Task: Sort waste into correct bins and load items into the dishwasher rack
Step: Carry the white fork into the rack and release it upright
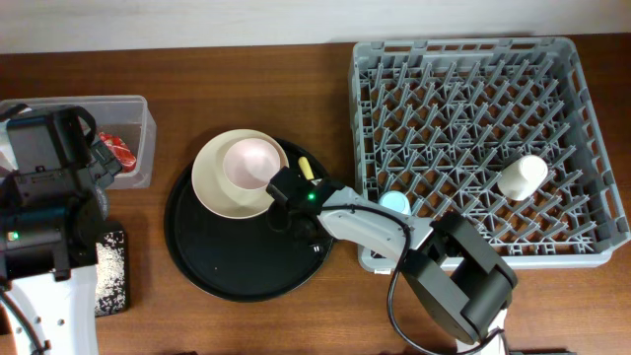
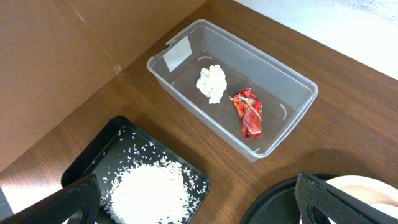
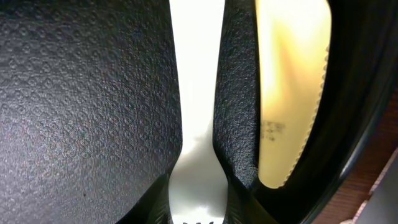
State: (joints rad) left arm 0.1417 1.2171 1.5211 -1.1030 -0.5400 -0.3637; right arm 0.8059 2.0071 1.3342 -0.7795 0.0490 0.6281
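Note:
My right gripper is low over the round black tray, shut on the neck of a pale plastic fork. My left gripper is open and empty high above the clear tub; the black bin holds white rice. The clear tub holds a white tissue and a red wrapper. The cream plate with the pink bowl in it rests on the tray's far edge. The white cup and blue cup sit in the grey rack.
A yellow serrated plastic knife lies on the tray right beside the fork, near the tray's rim. The rack fills the right half of the wooden table. The tub and bin stand at the left edge under my left arm.

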